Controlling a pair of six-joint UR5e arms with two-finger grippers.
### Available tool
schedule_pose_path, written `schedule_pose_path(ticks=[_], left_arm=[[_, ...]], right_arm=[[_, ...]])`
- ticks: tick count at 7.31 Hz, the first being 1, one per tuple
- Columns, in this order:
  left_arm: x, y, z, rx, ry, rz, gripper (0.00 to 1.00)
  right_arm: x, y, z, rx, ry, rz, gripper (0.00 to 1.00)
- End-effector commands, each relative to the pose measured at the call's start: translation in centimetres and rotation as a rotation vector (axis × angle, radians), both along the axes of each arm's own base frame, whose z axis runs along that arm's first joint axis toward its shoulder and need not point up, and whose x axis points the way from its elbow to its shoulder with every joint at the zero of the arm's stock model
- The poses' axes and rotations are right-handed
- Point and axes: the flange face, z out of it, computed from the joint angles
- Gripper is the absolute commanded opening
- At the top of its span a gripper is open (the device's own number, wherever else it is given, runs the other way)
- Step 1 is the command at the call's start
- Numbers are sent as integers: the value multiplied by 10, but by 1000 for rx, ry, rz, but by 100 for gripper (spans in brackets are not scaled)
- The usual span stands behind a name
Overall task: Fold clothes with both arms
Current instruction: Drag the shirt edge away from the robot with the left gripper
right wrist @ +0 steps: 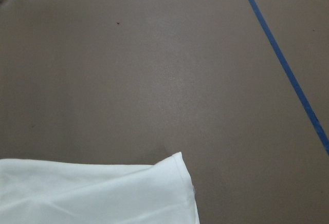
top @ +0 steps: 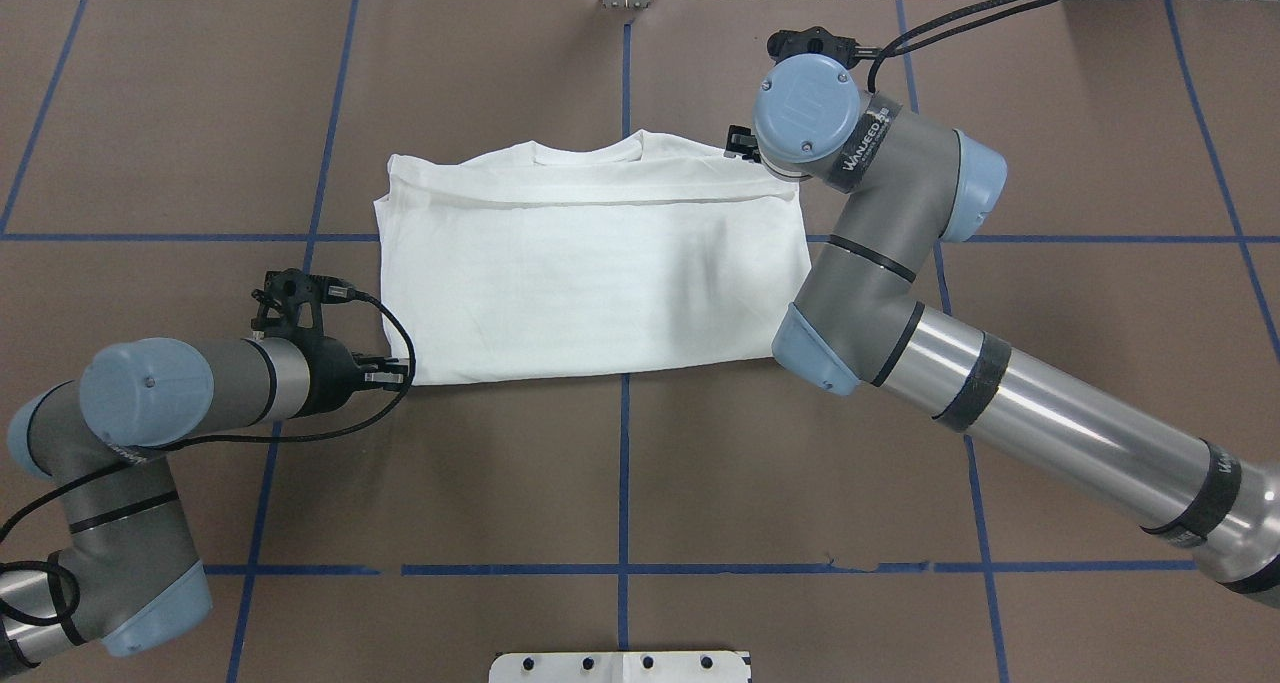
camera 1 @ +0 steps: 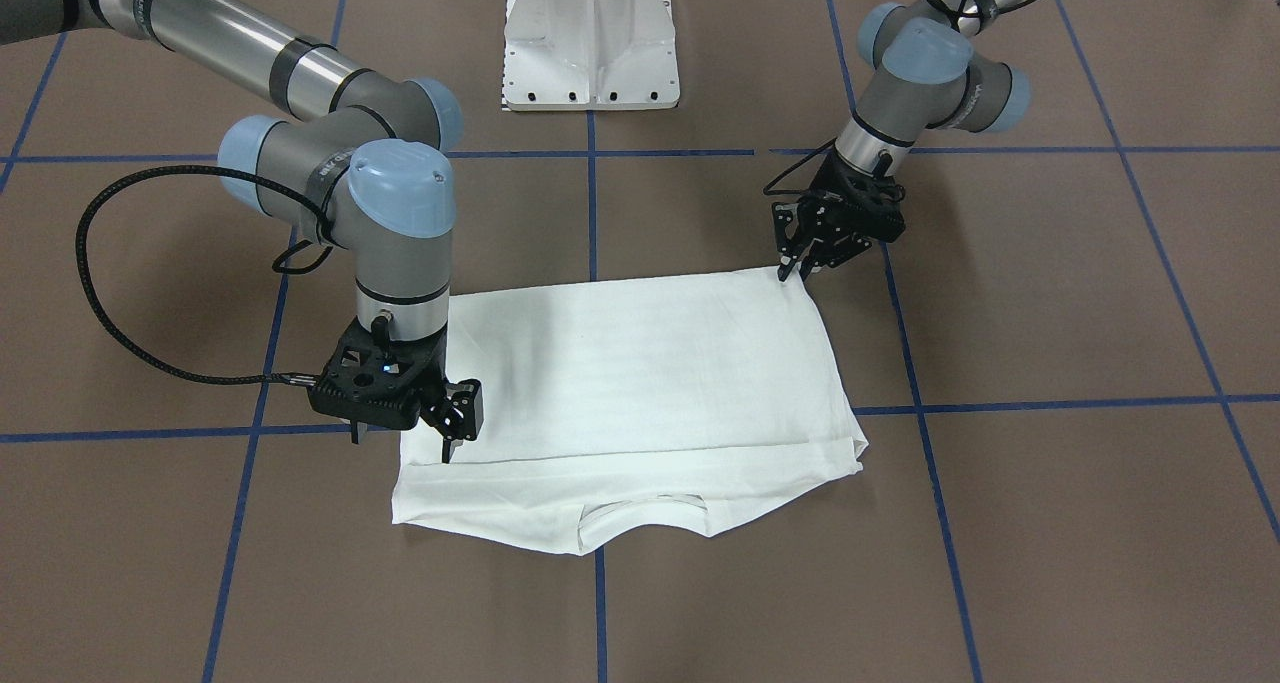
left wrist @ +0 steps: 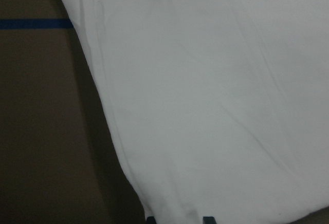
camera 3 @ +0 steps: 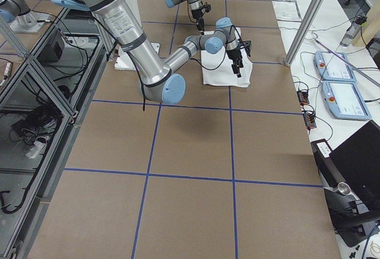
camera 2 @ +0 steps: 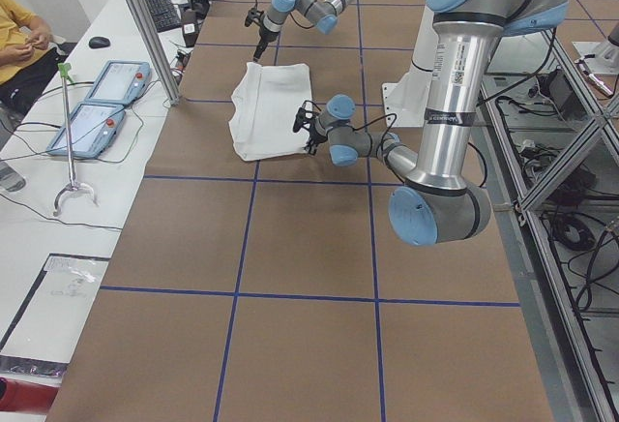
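Observation:
The clothes are one white T-shirt (camera 1: pixel 640 383) lying folded into a flat rectangle on the brown table, collar edge (camera 1: pixel 640 508) on the side far from the robot. No print shows. My left gripper (camera 1: pixel 797 268) sits at the shirt's near corner, fingertips (left wrist: pixel 208 219) closing with cloth (left wrist: pixel 216 106) between them. My right gripper (camera 1: pixel 398 445) hangs at a slant over the opposite side edge near the collar end. It is open, one finger (camera 1: pixel 445 448) over the cloth and the other off it. Its wrist view shows only a shirt corner (right wrist: pixel 92 193) and bare table.
The white metal pedestal (camera 1: pixel 590 53) stands at the robot's side of the table, behind the shirt. Blue tape lines (top: pixel 625 463) grid the brown surface. Two teach pendants (camera 2: pixel 97 103) and a seated person (camera 2: pixel 19 35) are beyond the table's far edge.

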Motion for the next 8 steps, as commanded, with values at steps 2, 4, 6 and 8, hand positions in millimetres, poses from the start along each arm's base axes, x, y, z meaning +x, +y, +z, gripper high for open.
schedule_pose_path(ticks=[2,4,6,8], left_arm=[[-33,6,13,53,-44,22,0],[-94,-43,40,201,-182,-15,0],[-140,-143,64,275,-323,-106,0],[-109,-270,67,254,-421,-139,0]], right_arm=[[-5,5,1,-2,-4,0,100],[-8,14,-8,10,-21,-7,100],[-14,19,-12,12,-27,-17,100],[-22,31,-24,26,-46,-34,100]])
